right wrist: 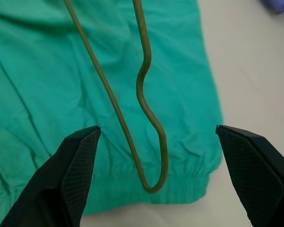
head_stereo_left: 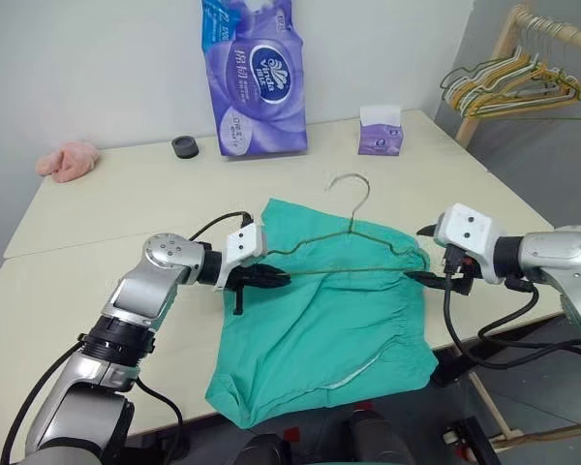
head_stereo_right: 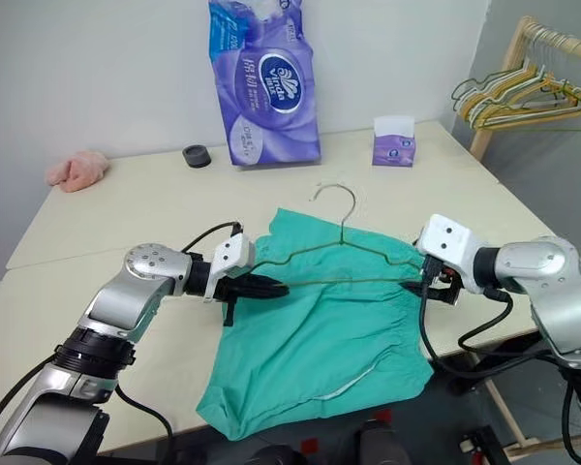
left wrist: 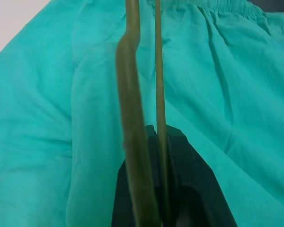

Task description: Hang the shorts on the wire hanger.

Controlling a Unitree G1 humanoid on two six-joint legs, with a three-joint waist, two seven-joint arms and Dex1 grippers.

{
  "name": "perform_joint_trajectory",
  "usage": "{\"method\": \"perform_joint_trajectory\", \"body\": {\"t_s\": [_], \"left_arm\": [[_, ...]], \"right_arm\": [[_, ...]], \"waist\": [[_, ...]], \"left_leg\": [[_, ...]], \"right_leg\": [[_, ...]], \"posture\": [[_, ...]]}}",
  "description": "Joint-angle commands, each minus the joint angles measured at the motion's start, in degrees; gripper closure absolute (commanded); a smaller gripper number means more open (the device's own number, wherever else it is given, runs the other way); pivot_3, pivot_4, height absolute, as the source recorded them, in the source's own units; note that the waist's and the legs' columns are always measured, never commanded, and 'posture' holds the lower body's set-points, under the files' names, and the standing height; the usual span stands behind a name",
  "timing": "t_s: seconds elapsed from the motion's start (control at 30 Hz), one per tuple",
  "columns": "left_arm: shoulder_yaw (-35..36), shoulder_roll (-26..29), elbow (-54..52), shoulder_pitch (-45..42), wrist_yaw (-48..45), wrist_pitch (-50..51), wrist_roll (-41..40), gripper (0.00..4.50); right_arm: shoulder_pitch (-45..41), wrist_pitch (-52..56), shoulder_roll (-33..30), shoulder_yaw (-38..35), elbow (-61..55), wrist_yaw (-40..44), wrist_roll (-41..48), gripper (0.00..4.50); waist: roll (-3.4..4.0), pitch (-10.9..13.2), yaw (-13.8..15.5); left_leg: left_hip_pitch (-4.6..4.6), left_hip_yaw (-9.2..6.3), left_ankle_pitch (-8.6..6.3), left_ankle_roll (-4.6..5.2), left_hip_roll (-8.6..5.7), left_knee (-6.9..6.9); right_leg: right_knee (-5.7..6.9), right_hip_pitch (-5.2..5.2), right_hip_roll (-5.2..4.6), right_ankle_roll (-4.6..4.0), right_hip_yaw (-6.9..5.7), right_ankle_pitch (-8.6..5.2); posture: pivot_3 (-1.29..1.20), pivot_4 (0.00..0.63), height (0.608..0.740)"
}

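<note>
The teal-green shorts (head_stereo_left: 320, 339) lie spread on the table, with their lower part draped over the front edge. The wire hanger (head_stereo_left: 349, 271) is over the shorts, its hook pointing toward the back of the table. My left gripper (head_stereo_left: 271, 279) is shut on the wire hanger's left corner; in the left wrist view the wire (left wrist: 130, 94) runs between the black fingers (left wrist: 189, 179). My right gripper (head_stereo_left: 428, 276) is open at the hanger's right corner. That bent corner (right wrist: 151, 120) sits between the spread fingertips (right wrist: 80, 156) without touching them, above the gathered waistband (right wrist: 189, 189).
At the back of the table (head_stereo_left: 126, 213) stand a tall purple tissue pack (head_stereo_left: 255, 77), a small purple tissue box (head_stereo_left: 380, 131) and a black round object (head_stereo_left: 185, 146). A pink cloth lump (head_stereo_left: 68, 160) lies at the back left. A wooden rack with several hangers (head_stereo_left: 513, 82) stands off the table's right.
</note>
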Motion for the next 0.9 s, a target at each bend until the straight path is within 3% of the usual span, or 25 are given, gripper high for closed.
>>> {"method": "perform_joint_trajectory", "body": {"t_s": [0.03,0.2,0.3,0.63,0.9], "left_arm": [[0.22,0.53,-2.22,-0.76,-0.05,-1.54,0.47,4.5],[0.23,0.36,-4.15,-0.23,0.1,-0.68,0.07,4.5],[0.08,0.49,-4.87,0.02,-0.16,-0.47,0.0,4.5],[-0.55,0.27,-5.3,0.14,-0.37,-0.69,0.45,4.5],[-0.16,-1.1,-4.68,0.28,1.87,-1.68,1.03,4.5]], "right_arm": [[-1.68,0.73,-1.08,2.46,-0.63,2.23,0.39,0.34],[-2.75,1.26,-0.02,7.48,0.16,3.15,-0.6,0.34],[-3.8,1.48,0.74,8.95,1.39,2.79,-1.16,0.91],[-3.95,3.19,1.35,10.49,0.96,2.91,-1.32,4.4],[-2.7,4.38,1.4,10.03,-0.43,2.43,-0.54,4.49]], "waist": [[0.0,0.0,0.01],[-0.01,0.0,0.03],[-0.01,0.0,0.03],[-0.01,0.0,0.03],[-0.01,0.0,0.04]], "left_leg": [[-0.01,-0.01,0.0,0.0,0.0,0.0],[-0.03,0.0,0.0,0.0,0.0,0.0],[-0.03,0.0,0.0,-0.01,0.0,0.0],[-0.03,-0.02,0.0,-0.01,0.0,0.0],[-0.03,-0.03,0.0,-0.01,0.0,0.0]], "right_leg": [[-0.01,0.0,0.0,0.0,-0.02,0.0],[-0.05,0.0,0.0,0.01,-0.01,0.0],[-0.06,0.0,0.0,0.01,-0.01,0.0],[-0.05,0.0,0.0,0.01,-0.03,0.0],[-0.04,-0.01,0.0,0.01,-0.04,0.0]], "posture": [[-0.24,0.081,0.74],[-0.24,0.081,0.74],[-0.24,0.08,0.74],[-0.24,0.08,0.74],[-0.24,0.081,0.74]]}}
